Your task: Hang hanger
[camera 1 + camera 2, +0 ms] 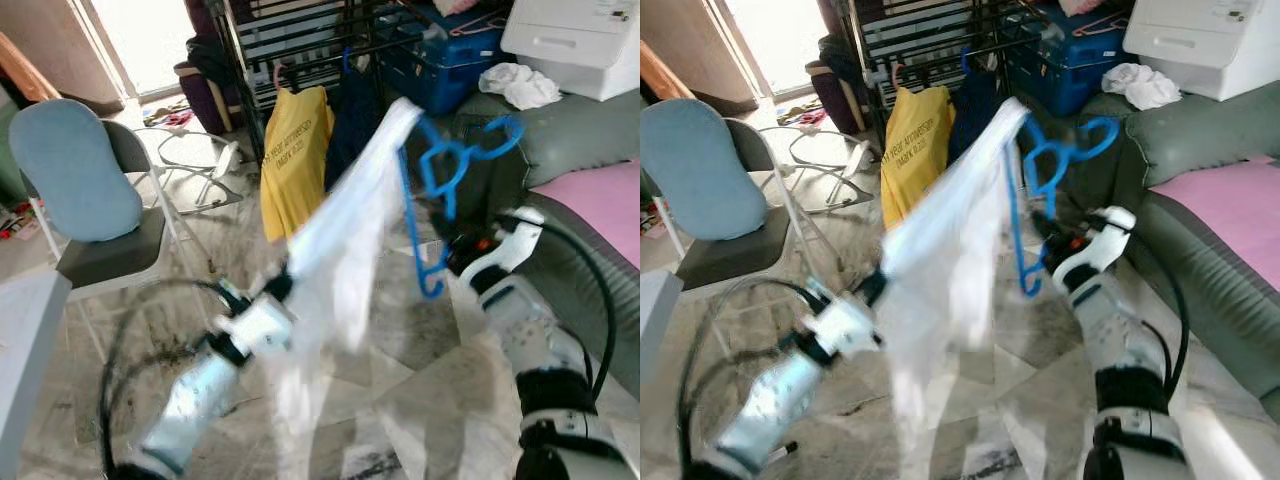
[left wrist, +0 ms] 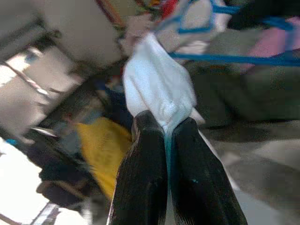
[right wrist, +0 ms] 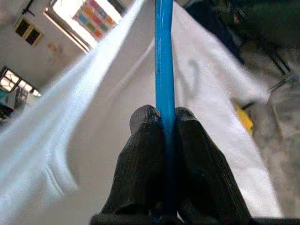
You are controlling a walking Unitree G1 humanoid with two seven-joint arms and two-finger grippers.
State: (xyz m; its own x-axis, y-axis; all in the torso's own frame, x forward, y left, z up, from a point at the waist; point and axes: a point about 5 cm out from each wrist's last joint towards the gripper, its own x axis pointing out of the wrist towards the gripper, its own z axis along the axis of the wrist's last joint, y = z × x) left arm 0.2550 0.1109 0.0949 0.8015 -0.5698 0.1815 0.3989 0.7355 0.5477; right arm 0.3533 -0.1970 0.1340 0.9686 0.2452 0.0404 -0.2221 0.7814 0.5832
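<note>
Right gripper holds blue hanger (image 1: 440,190) near-upright, hook toward sofa (image 1: 590,150).

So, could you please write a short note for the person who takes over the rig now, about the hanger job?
Left pincer: shut on the white garment, holding it up.
Right pincer: shut on the blue hanger, on its bar.
The garment is partly draped on the hanger, in the air before the black drying rack. A yellow garment already hangs there.
Done: hanger and garment picked up.
Left: finish seating the garment, then hook the hanger on the rack.
</note>
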